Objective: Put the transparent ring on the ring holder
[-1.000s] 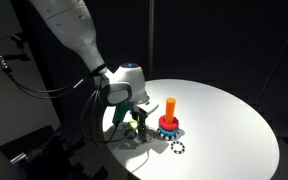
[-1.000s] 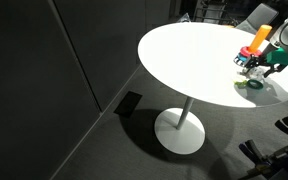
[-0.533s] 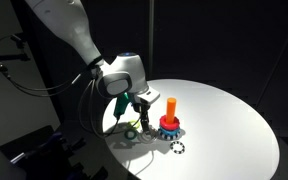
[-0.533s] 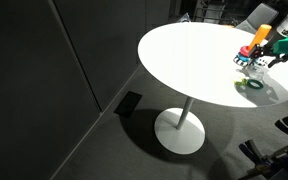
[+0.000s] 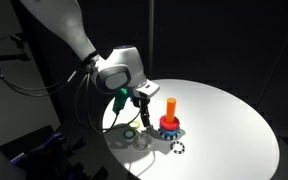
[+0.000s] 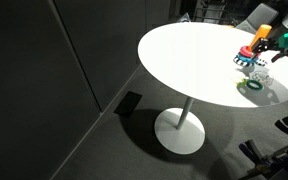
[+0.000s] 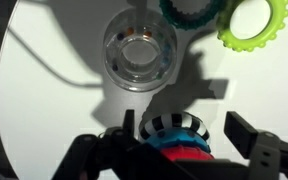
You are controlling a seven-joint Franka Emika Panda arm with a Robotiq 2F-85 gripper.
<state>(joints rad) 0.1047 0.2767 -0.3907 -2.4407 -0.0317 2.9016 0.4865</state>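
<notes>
**Ring set on round table, claw raised**

Transparent ring (image 7: 114, 58): lay flat on the white table (image 5: 224, 110), unheld. Showed in the wrist view as a clear circle with a faint whitish rim. Sat just left of a dark green toothed ring (image 7: 189, 10), itself side by side with a green-yellow ring (image 7: 256, 25).

Ring holder (image 5: 170, 118): stood upright in an exterior view, orange peg on a red-and-blue base, right of the claw.

Black ring with white dots (image 5: 177, 148): lay on the tabletop just beside the holder's base, on its near side.

Gripper (image 7: 181, 122): hung above the left part of the table, jaws spread wide, nothing clamped between them.

Striped, red and blue shape: seen low between the fingers in the wrist view. Identity and contact with either finger could not be told.
</notes>
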